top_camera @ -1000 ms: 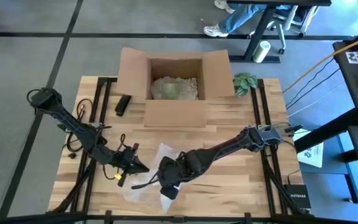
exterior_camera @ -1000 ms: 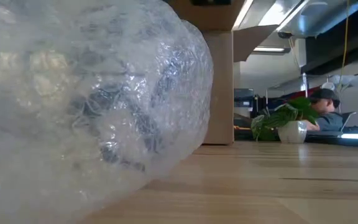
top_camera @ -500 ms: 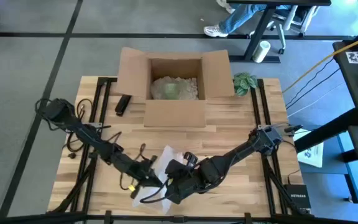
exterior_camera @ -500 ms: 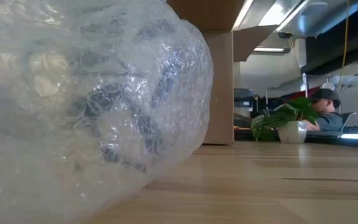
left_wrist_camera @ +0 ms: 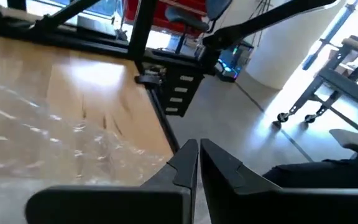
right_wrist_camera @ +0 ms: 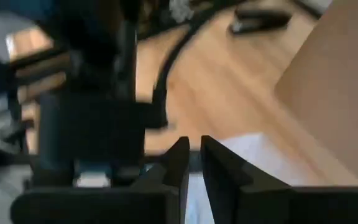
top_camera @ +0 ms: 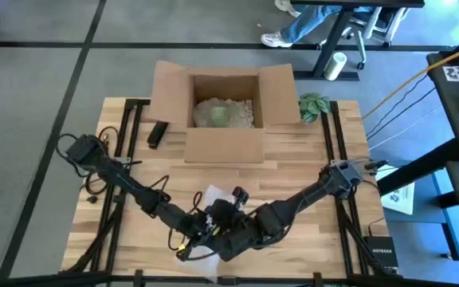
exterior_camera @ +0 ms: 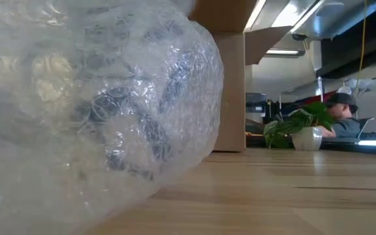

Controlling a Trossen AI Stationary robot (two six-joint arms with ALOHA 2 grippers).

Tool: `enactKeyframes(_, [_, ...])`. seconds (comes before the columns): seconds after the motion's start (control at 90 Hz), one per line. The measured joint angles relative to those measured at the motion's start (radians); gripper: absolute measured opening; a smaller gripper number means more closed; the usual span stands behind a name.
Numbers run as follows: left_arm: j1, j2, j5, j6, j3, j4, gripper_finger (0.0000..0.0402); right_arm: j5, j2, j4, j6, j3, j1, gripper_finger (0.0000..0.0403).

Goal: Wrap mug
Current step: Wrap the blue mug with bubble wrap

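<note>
A bubble-wrap bundle (exterior_camera: 96,111) with a dark shape inside fills the low view's left and rests on the wooden table (exterior_camera: 292,189); the mug itself is hidden. In the high view only a bit of the wrap (top_camera: 212,195) shows near the table's front middle, under both arms. My left gripper (top_camera: 191,242) comes in from the left and my right gripper (top_camera: 215,226) from the right, meeting over the wrap. The left gripper's (left_wrist_camera: 198,163) fingers are shut, with clear wrap (left_wrist_camera: 73,146) lying flat on the wood beside them. The right gripper (right_wrist_camera: 192,163) is shut too, with white wrap (right_wrist_camera: 253,152) just beyond it. My left gripper lies low over the bubble wrap with shut fingers; nothing shows between them, and I cannot tell whether they touch the wrap. My right gripper is shut close above the wrap; the other arm and blur hide whether it touches.
An open cardboard box (top_camera: 221,104) with pale filling stands at the table's far middle. A black object (top_camera: 158,133) lies left of it and a small potted plant (top_camera: 315,105) to its right. Past the table's far edge, a person's legs (top_camera: 293,30) show.
My left gripper has moved toward the table's right and near edge, over the bubble wrap, until it meets the right gripper. The right arm has lifted over the wrap. The arms now cover most of the sheet in the high view.
</note>
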Motion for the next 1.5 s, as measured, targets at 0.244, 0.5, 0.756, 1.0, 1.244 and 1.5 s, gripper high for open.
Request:
enactKeyframes(0.244, [-0.002, 0.001, 0.006, 0.033, 0.0, 0.069, 0.0, -0.066, 0.017, -0.021, 0.051, 0.0, -0.008, 0.0028])
enactKeyframes(0.5, [-0.039, -0.097, 0.02, 0.117, 0.0, -0.02, 0.0, -0.031, 0.024, -0.033, 0.083, 0.001, -0.018, 0.0028])
enactKeyframes(0.756, [-0.078, -0.319, -0.138, 0.12, -0.033, -0.465, 0.0, -0.066, 0.024, -0.036, 0.083, 0.0, -0.033, 0.0028])
enactKeyframes(1.0, [-0.083, -0.545, -0.246, 0.002, -0.259, -0.523, 0.0, -0.397, 0.036, 0.044, 0.08, -0.014, -0.102, 0.0028])
enactKeyframes(1.244, [-0.091, -0.728, -0.291, -0.187, -0.475, -0.531, 0.0, -0.646, 0.097, 0.039, 0.116, -0.045, -0.145, 0.0003])
enactKeyframes(1.5, [-0.091, -0.757, -0.309, -0.333, -0.574, -0.544, 0.0, -0.745, 0.143, 0.019, 0.148, -0.045, -0.164, 0.0001])
